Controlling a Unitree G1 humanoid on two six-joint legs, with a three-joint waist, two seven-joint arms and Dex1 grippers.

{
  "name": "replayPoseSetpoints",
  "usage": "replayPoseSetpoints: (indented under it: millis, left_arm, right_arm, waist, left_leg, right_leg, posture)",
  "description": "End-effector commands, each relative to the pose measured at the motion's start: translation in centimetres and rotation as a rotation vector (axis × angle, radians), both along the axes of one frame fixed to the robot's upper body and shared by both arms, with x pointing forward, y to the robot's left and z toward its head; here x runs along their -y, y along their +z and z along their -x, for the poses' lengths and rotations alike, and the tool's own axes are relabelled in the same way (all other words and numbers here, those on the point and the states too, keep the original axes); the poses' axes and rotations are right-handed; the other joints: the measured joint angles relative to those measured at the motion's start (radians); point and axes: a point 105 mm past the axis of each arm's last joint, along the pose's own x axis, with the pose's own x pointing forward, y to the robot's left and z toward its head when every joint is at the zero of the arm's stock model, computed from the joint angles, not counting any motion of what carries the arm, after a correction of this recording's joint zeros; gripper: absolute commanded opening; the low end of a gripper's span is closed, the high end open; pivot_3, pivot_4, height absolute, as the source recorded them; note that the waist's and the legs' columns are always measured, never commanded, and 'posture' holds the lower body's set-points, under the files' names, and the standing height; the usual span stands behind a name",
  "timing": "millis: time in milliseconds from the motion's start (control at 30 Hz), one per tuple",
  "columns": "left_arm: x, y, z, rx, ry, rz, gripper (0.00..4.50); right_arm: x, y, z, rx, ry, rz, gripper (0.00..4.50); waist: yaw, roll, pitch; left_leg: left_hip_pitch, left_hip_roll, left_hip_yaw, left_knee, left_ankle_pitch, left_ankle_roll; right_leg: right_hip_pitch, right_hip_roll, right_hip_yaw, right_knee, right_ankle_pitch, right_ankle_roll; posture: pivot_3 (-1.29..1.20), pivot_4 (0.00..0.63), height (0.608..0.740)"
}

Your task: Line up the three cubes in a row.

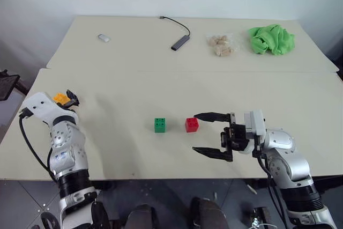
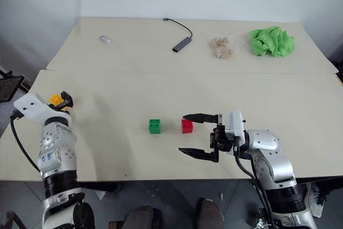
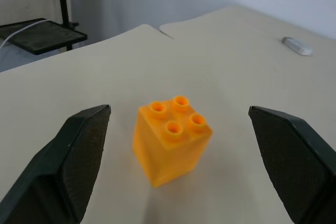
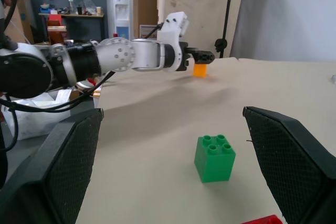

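A: On the tabletop, two beige slabs pushed together, seam running across. Biggest loose item is the green cloth, bunched at the far right corner.

B: Next to it?

A: Clear bag of pale chunks, just left of the cloth. Then a grey adapter with a black cable, far middle. Small white-grey object at the far left, can't tell what it is.

B: Grippers?

A: Right gripper near the front edge, pointing toward the robot's left, jaws wide open, nothing between them. Upper finger tip sits just beside the red cube, contact not clear. Left gripper out at the left edge, jaws wide open too, holding nothing.

B: Cubes?

A: Green cube and red cube side by side in the front middle, small gap between them, studs up. Orange-yellow cube well apart from those two, by the left edge, upright. Left wrist view shows it sitting on the tabletop between the open fingers, touching neither.

B: Right wrist view?

A: Green cube ahead of the open fingers, a sliver of red at the lower edge, left arm and orange-yellow cube in the distance.
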Motion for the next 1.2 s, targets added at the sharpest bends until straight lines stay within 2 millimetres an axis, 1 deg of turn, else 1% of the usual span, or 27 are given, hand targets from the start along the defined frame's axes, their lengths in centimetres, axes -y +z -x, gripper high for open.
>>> replayPoseSetpoints:
  millis: [33,133,233,433,500,533,600,667,700,733,767,800,833,867,900,967,1000,1067,1133,1200]
  left_arm:
    - [-1.0,0.6,-0.4,-0.01,0.046,-0.009,4.48]
    - [-1.0,0.1,-0.6,-0.043,0.049,0.004,4.48]
    - [-0.7,-0.2,-0.6,-0.052,0.044,0.011,3.92]
    - [-0.3,0.0,-0.1,-0.057,0.038,-0.009,2.07]
    - [0.1,0.3,0.1,-0.047,-0.001,-0.015,1.57]
    - [0.4,0.4,0.2,-0.038,-0.024,-0.014,1.57]
    - [0.9,1.4,0.3,0.019,-0.117,-0.023,1.57]
    - [1.9,3.2,0.2,0.09,-0.343,-0.102,1.57]
    - [2.3,3.7,0.3,0.106,-0.419,-0.134,1.57]
    - [3.1,4.3,0.3,0.128,-0.537,-0.173,1.57]
    - [5.2,5.3,1.0,0.163,-0.786,-0.286,1.57]
    - [7.5,6.1,2.7,0.221,-1.052,-0.391,1.57]
    - [9.4,6.0,4.8,0.249,-1.328,-0.439,1.57]
    - [9.1,5.1,5.2,0.179,-1.431,-0.512,1.57]
    - [8.7,4.1,5.5,0.096,-1.52,-0.549,1.57]
    - [7.7,2.5,5.7,-0.042,-1.637,-0.597,1.57]
    - [7.5,2.0,5.9,-0.08,-1.707,-0.614,1.57]
    - [7.2,0.9,5.8,-0.163,-1.791,-0.661,1.57]
    - [7.4,0.5,4.8,-0.2,-1.827,-0.71,1.57]
    - [8.3,0.3,4.1,-0.187,-1.884,-0.765,1.57]
  right_arm:
    - [-0.4,0.7,0.8,0.006,0.048,-0.005,4.5]
    - [-0.6,0.7,1.0,-0.007,0.06,0.0,4.5]
    - [-0.8,0.4,1.1,-0.014,0.058,0.002,4.5]
    - [-0.8,0.2,1.2,-0.024,0.057,0.007,4.5]
    - [-0.8,0.1,1.2,-0.025,0.056,0.007,4.5]
    - [-0.8,0.1,1.2,-0.025,0.056,0.007,4.5]
    - [-0.8,0.1,1.1,-0.023,0.052,0.009,4.5]
    - [-0.5,0.2,1.1,-0.019,0.041,0.019,4.5]
    - [-0.4,0.2,1.1,-0.018,0.037,0.022,4.5]
    - [-0.2,0.2,1.1,-0.017,0.031,0.028,4.5]
    - [0.1,0.2,1.0,-0.017,0.02,0.037,4.5]
    - [0.5,0.2,1.0,-0.016,0.008,0.047,4.5]
    - [0.9,0.2,0.9,-0.016,-0.002,0.056,4.5]
    - [1.2,0.1,0.9,-0.018,-0.016,0.065,4.5]
    - [1.4,0.1,0.8,-0.019,-0.026,0.072,4.5]
    - [1.6,0.1,0.8,-0.021,-0.036,0.076,4.5]
    - [1.6,0.1,0.8,-0.021,-0.036,0.076,4.5]
    - [1.6,0.1,0.9,-0.019,-0.036,0.079,4.5]
    - [1.7,0.2,0.9,-0.015,-0.042,0.084,4.5]
    - [1.8,0.2,0.9,-0.011,-0.056,0.085,4.5]
  waist:
    - [0.0,0.0,0.0]
    - [-0.001,0.0,0.0]
    - [0.0,0.0,0.0]
    - [-0.001,0.0,0.0]
    - [-0.001,0.0,0.0]
    - [-0.001,0.0,0.0]
    - [-0.002,0.0,0.0]
    - [-0.003,0.0,0.0]
    - [-0.003,0.0,0.0]
    - [-0.004,0.0,0.0]
    - [-0.004,0.0,0.0]
    - [-0.004,0.0,0.0]
    - [-0.004,0.0,0.0]
    - [-0.003,0.0,0.0]
    - [-0.001,0.001,0.001]
    - [-0.003,0.002,0.001]
    - [-0.004,0.003,0.001]
    - [-0.006,0.003,0.001]
    - [-0.004,0.002,0.001]
    - [0.001,0.002,0.001]
  left_leg:
    - [0.0,0.0,0.0,0.0,0.0,0.0]
    - [0.0,0.0,0.0,0.0,0.0,0.0]
    - [0.0,0.0,0.0,0.0,0.0,0.0]
    - [0.0,0.0,0.0,0.0,0.0,0.0]
    - [0.0,0.0,0.0,0.0,0.0,0.0]
    - [0.0,0.0,0.0,0.0,0.0,0.0]
    - [0.0,0.0,0.0,0.0,0.0,0.0]
    - [0.0,0.0,0.0,0.0,0.0,0.0]
    - [0.0,0.0,0.0,0.0,0.0,0.0]
    - [0.0,0.0,0.0,0.0,0.0,-0.001]
    - [0.0,0.001,0.0,0.0,0.0,-0.001]
    - [0.0,0.001,0.001,0.0,0.0,-0.001]
    - [0.0,0.001,0.002,0.0,0.0,-0.001]
    - [-0.001,0.001,0.003,0.0,0.0,-0.001]
    - [-0.002,0.001,0.004,-0.001,0.0,-0.002]
    - [-0.002,0.001,0.006,-0.001,0.0,-0.002]
    - [-0.001,0.001,0.006,-0.001,0.0,-0.003]
    - [-0.001,0.002,0.007,-0.002,0.001,-0.004]
    - [-0.002,0.002,0.007,-0.001,0.001,-0.003]
    - [-0.003,0.002,0.006,-0.001,0.001,-0.003]
  right_leg:
    - [0.0,0.0,0.0,0.0,0.0,0.0]
    - [0.0,0.0,0.0,0.0,0.0,0.0]
    - [0.0,0.0,0.0,0.0,0.0,0.0]
    - [0.0,0.0,0.0,0.0,0.0,0.0]
    - [0.0,0.0,0.0,0.0,0.0,0.0]
    - [0.0,0.0,0.0,0.0,0.0,0.0]
    - [0.0,0.0,0.0,0.0,0.0,0.0]
    - [0.0,0.0,0.0,0.0,0.0,0.0]
    - [0.0,0.0,0.0,0.0,0.0,0.0]
    - [0.0,0.0,0.0,0.0,0.0,0.0]
    - [0.0,0.001,0.0,0.0,0.0,0.0]
    - [-0.001,0.001,0.0,0.0,0.0,0.0]
    - [-0.002,0.001,0.001,0.0,0.0,0.0]
    - [-0.004,0.001,0.001,0.001,0.0,0.0]
    - [-0.005,0.001,0.001,0.001,0.0,0.0]
    - [-0.006,0.001,0.001,0.001,-0.001,-0.002]
    - [-0.006,0.002,0.002,0.0,-0.002,-0.002]
    - [-0.006,0.003,0.002,0.001,-0.002,-0.003]
    - [-0.007,0.003,0.002,0.002,-0.002,-0.003]
    - [-0.007,0.003,0.002,0.002,-0.002,-0.002]
  posture:
    - [0.0,0.15,0.74]
    - [0.0,0.15,0.74]
    - [0.0,0.15,0.74]
    - [0.0,0.15,0.74]
    - [0.0,0.15,0.74]
    - [0.0,0.15,0.74]
    - [0.0,0.15,0.74]
    - [0.0,0.15,0.74]
    - [0.0,0.15,0.74]
    - [0.0,0.15,0.74]
    - [0.0,0.15,0.74]
    - [0.0,0.15,0.74]
    - [0.0,0.15,0.74]
    - [0.0,0.15,0.74]
    - [0.0,0.15,0.74]
    - [0.0,0.15,0.74]
    - [0.0,0.15,0.74]
    - [0.0,0.15,0.74]
    - [0.0,0.15,0.74]
    - [0.0,0.15,0.74]
